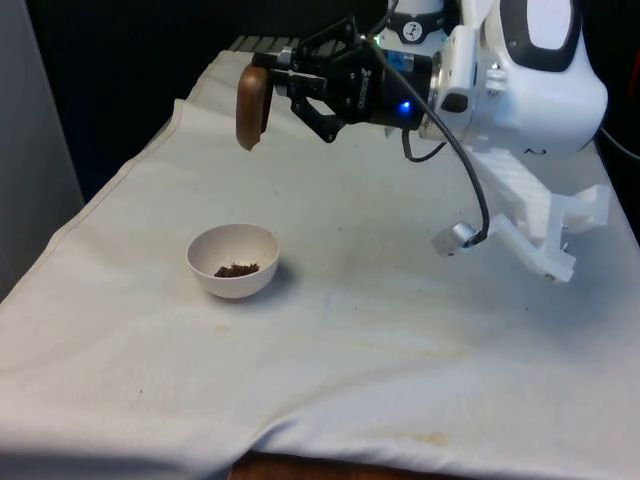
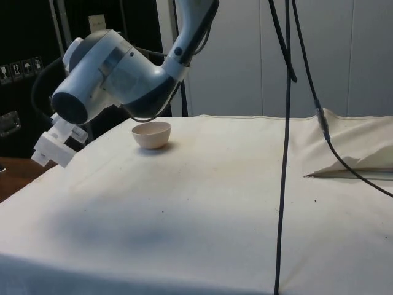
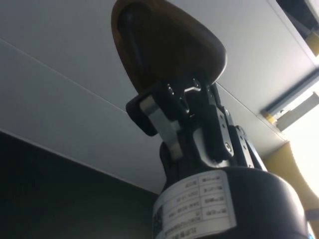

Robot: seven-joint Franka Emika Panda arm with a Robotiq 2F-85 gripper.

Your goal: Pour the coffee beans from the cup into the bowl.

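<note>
Fingers point(image 1: 268, 68) clamped on brown cup point(image 1: 251, 106), tipped above white bowl point(image 1: 233, 260) holding beans point(image 1: 237, 269); label unreadable.

A lab: cloth-draped table point(image 1: 400, 330), black curtains point(image 1: 130, 50), hanging cables point(image 2: 286, 153).

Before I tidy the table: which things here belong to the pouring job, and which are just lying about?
Job:
cup, held tipped in the end effector
bowl, holding beans

Lying about:
cables hanging over the cloth
</note>
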